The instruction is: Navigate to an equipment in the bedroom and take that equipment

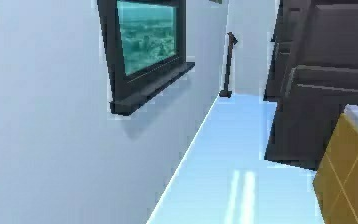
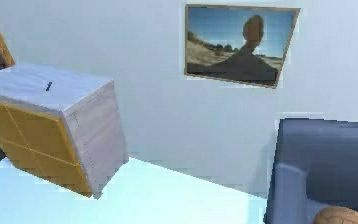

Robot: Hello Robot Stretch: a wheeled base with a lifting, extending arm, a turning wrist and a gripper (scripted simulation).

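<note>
In the forward view a pale blue floor runs up from the bottom edge, with the corner of a wood-fronted cabinet at the lower right. Above it, on the right, stands an open dark panelled door. On the wall at the left is a dark-framed window with a jutting sill. Farthest off, at the top centre, a thin dark pole stands upright against the back wall, just left of the dark door; it may be the equipment, but its kind cannot be told.

In the arm side view a blue armchair sits at the lower right, the cabinet is at the left, and a framed picture hangs on the wall behind, upper right.

The hand's state cannot be told
</note>
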